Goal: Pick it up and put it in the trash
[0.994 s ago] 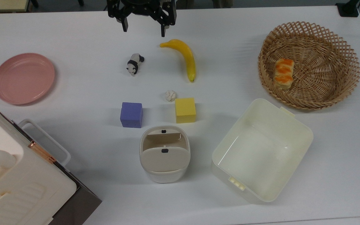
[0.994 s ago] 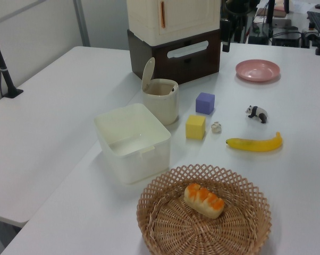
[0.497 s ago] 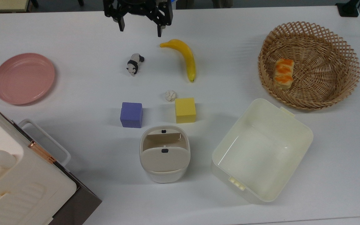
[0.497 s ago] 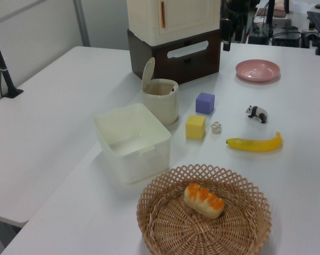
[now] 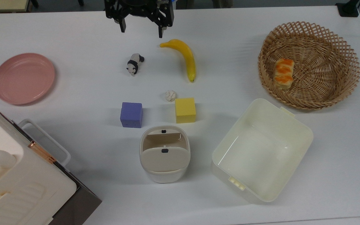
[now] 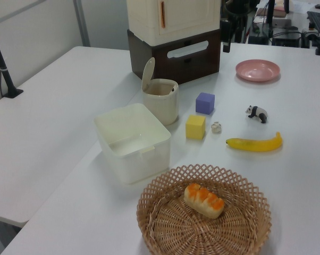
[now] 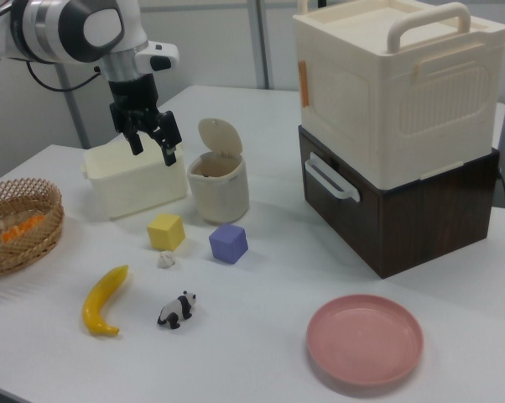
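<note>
With jaws spread wide and empty, the gripper (image 5: 141, 30) hangs above the desk's far edge, while the paper ball (image 5: 170, 95) rests mid-desk beside the yellow cube (image 5: 185, 110), near the open-flapped trash bin (image 5: 164, 153).

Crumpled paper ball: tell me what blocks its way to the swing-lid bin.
Nothing sits squarely between the crumpled off-white paper ball and the beige swing-lid bin. The yellow cube crowds the ball's side; the purple cube flanks the path.
</note>
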